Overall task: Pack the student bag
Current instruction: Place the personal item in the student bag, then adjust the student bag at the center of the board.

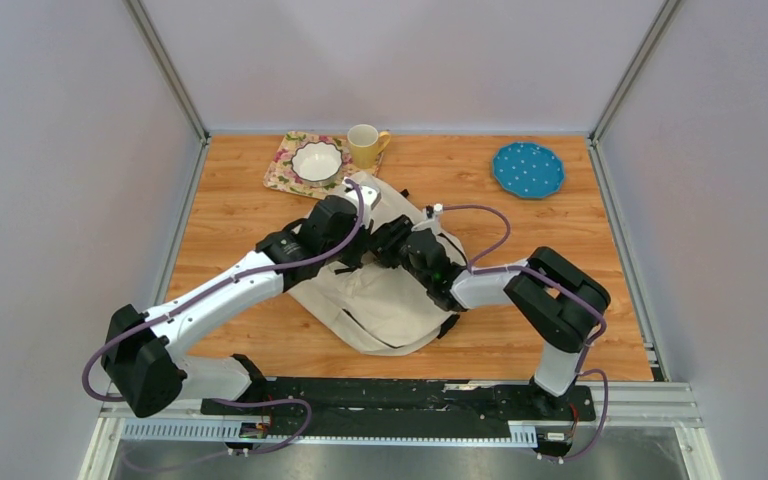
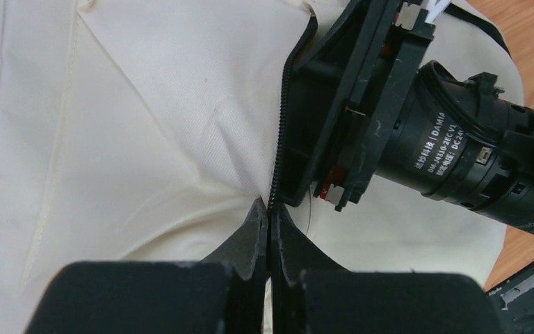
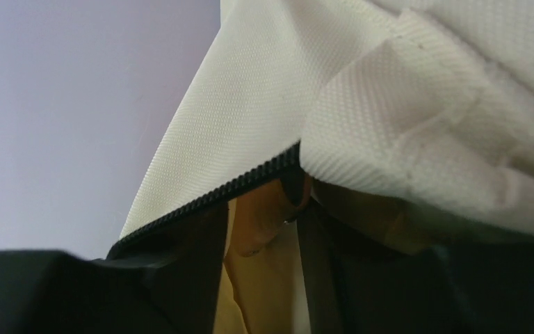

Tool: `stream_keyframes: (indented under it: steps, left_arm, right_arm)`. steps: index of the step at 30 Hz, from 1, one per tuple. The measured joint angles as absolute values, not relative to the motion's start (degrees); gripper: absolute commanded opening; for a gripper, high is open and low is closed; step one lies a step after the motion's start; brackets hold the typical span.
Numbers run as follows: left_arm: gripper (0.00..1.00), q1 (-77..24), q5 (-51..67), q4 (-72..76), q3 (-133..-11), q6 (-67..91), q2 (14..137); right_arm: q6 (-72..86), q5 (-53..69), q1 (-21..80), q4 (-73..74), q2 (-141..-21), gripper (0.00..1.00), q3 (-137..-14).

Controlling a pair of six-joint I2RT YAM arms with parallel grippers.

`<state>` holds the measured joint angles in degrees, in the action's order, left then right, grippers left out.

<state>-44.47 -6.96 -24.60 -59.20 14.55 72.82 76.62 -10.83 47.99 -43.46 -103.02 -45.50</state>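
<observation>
1. The student bag (image 1: 385, 295) lies in the middle of the tabletop, a little nearer to the near edge.
2. Behind it, at the far edge and left of centre, lies a mat (image 1: 282, 172) with a bowl (image 1: 317, 160) on it.
3. A mug (image 1: 363, 146) stands on the mat, at its right end.
4. A plate (image 1: 528, 168) lies near the far right corner, well apart from the mug.

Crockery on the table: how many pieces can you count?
3: a white bowl on the floral mat at the far left, a yellow mug beside it, a blue plate at the far right. The bag may hide more.
</observation>
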Motion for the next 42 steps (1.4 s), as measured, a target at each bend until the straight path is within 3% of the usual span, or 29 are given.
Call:
stream_keyframes:
  steps: [3,12,15,19,21,23,30,42]
  left_arm:
    - [0.00,-44.21,-6.44,-24.23,-58.41,15.18,72.75]
    - [0.00,-43.35,-5.96,-22.96,-56.27,16.19,70.61]
    - [0.08,-43.27,-4.91,-22.87,-55.75,16.19,70.11]
    - [0.31,-42.87,-0.47,-22.44,-55.37,15.33,70.11]
    - [0.36,-42.87,3.38,-22.24,-55.40,14.85,70.11]
    - [0.57,-42.94,6.31,-22.48,-55.40,14.37,70.13]
    - [0.67,-43.00,8.78,-25.98,-52.88,13.50,65.25]
    - [0.77,-43.03,-8.29,-33.34,-37.60,20.49,42.37]
  right_arm:
    - [75.16,-11.46,48.03,-41.80,-100.62,0.70,-43.33]
    - [66.83,-14.06,47.92,-24.91,-84.01,0.72,-39.79]
    - [64.47,-16.95,47.92,-17.45,-77.19,0.72,-38.92]
    - [61.78,-20.67,47.27,-9.85,-70.00,0.72,-37.63]
    - [60.51,-21.17,46.24,-6.63,-68.20,0.72,-37.65]
    - [59.59,-20.86,45.04,-4.43,-67.99,0.72,-37.91]
    - [56.86,-15.79,41.54,0.23,-75.16,0.69,-42.72]
    - [55.88,-6.81,37.36,-3.49,-79.90,0.71,-44.29]
